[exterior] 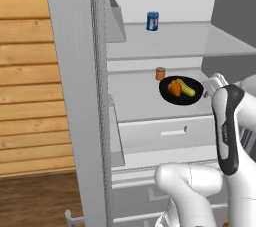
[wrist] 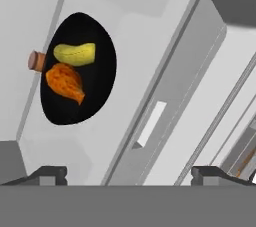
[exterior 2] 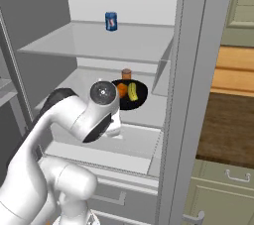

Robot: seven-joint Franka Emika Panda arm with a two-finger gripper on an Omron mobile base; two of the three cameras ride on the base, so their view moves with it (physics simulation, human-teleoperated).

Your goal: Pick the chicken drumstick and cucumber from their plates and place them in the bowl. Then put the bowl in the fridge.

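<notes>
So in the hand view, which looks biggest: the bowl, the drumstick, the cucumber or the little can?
1. bowl
2. drumstick
3. cucumber
4. can, though the bowl partly hides it

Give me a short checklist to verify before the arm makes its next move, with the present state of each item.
1. Bowl stands on the fridge shelf: ok.
2. Chicken drumstick lies in the bowl: ok.
3. Cucumber lies in the bowl beside it: ok.
4. Gripper is open and apart from the bowl: ok.
5. Small orange-brown can behind the bowl stands upright: ok.
6. Free path for the arm to pull back out of the fridge: cannot tell.
</notes>
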